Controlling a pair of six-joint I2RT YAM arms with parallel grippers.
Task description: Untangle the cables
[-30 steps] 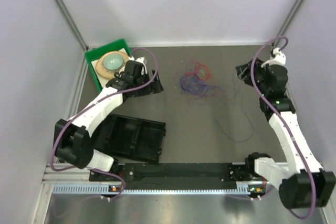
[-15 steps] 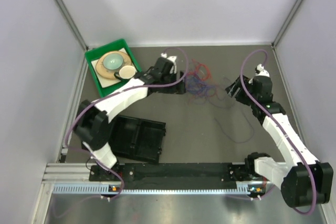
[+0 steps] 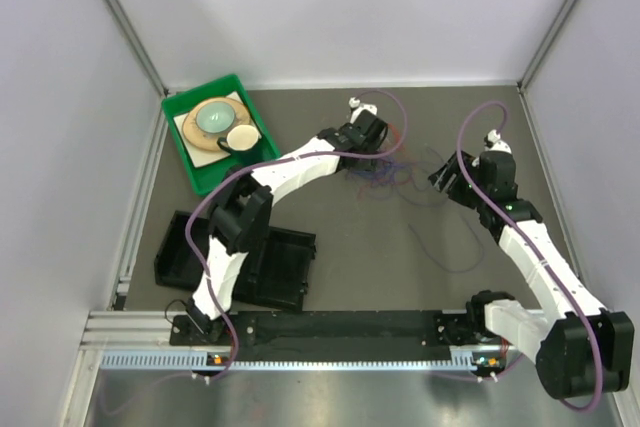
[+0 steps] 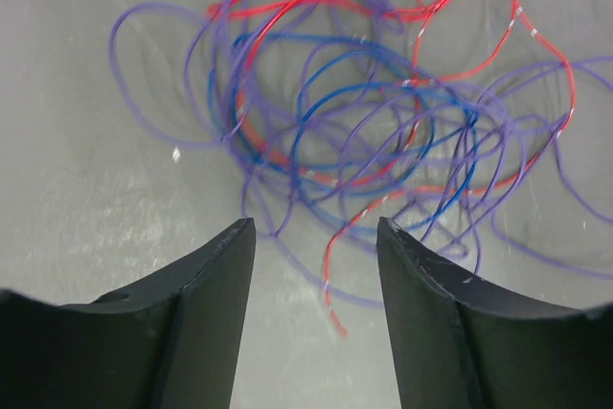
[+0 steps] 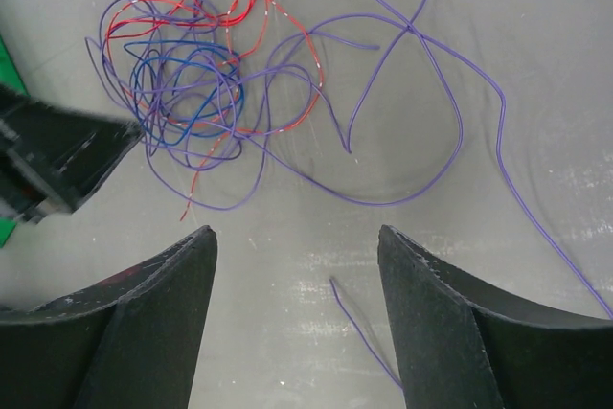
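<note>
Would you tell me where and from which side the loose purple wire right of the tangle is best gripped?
Grip the long thin purple wire on its open bow, where it lies alone on the flat grey table, clear of the red, blue and purple tangle. Probably come straight down from above, jaws set across the strand.

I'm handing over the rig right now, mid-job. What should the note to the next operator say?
Left gripper: open, empty, just short of the cables.
Right gripper: open, empty, above a purple wire end lying on the table.
Done: nothing separated; red, blue and purple wires form one tangle, with long purple loops trailing toward the right arm.
Left: pull each wire free.
</note>
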